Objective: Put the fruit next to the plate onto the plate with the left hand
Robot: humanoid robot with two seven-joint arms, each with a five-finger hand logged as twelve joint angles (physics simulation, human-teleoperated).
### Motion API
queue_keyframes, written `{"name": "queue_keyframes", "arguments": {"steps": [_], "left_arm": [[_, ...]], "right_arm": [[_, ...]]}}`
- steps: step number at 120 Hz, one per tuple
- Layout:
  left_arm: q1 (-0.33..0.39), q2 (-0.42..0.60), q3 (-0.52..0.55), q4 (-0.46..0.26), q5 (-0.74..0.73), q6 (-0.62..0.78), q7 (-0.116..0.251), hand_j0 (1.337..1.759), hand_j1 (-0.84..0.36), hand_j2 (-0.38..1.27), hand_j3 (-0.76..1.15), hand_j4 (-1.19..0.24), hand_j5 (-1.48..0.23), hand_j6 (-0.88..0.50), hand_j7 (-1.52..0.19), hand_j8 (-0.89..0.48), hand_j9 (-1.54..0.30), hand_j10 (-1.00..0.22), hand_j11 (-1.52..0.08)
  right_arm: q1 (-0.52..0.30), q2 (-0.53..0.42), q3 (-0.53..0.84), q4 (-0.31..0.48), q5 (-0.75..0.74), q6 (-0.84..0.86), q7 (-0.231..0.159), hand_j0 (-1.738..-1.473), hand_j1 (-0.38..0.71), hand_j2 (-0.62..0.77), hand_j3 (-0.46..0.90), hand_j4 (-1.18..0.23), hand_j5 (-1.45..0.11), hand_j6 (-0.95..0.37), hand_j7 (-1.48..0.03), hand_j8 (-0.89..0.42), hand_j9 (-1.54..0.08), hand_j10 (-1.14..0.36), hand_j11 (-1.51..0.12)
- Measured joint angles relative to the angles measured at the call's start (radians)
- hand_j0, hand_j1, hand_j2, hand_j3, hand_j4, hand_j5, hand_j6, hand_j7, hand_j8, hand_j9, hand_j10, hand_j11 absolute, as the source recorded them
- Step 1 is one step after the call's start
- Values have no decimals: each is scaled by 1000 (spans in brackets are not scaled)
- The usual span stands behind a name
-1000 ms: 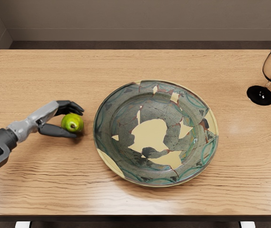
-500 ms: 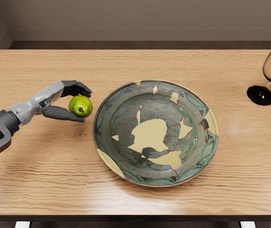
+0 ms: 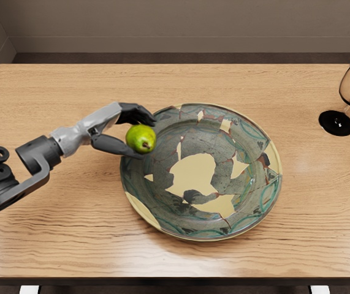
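Wooden table (image 3: 70,245) below you. Your left hand (image 3: 112,117) has its fingers closed round the green fruit (image 3: 141,138), held just over the plate (image 3: 236,202) at its left rim. Pickup looks done — lowering and release remain.

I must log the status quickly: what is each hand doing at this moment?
Left hand: closed on the green fruit, over the plate's left rim.
Right hand: not in view.
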Motion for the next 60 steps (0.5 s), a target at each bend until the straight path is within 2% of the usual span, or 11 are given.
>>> {"name": "queue_keyframes", "arguments": {"steps": [43, 60], "left_arm": [[6, -26, 5, 1, -1, 0, 6, 1658, -182, 203, 0, -475, -614, -476, -613, -442, -614, -484, -615], [9, -29, 4, 1, -1, 2, -1, 1658, -68, 124, 0, -370, -479, -370, -479, -354, -479, -374, -479]], "right_arm": [[0, 0, 0, 0, 0, 0, 0, -1658, -333, -3, 0, -13, -17, -13, -17, -13, -17, -13, -17], [0, 0, 0, 0, 0, 0, 0, -1658, -333, -3, 0, -13, -17, -13, -17, -13, -17, -13, -17]]}}
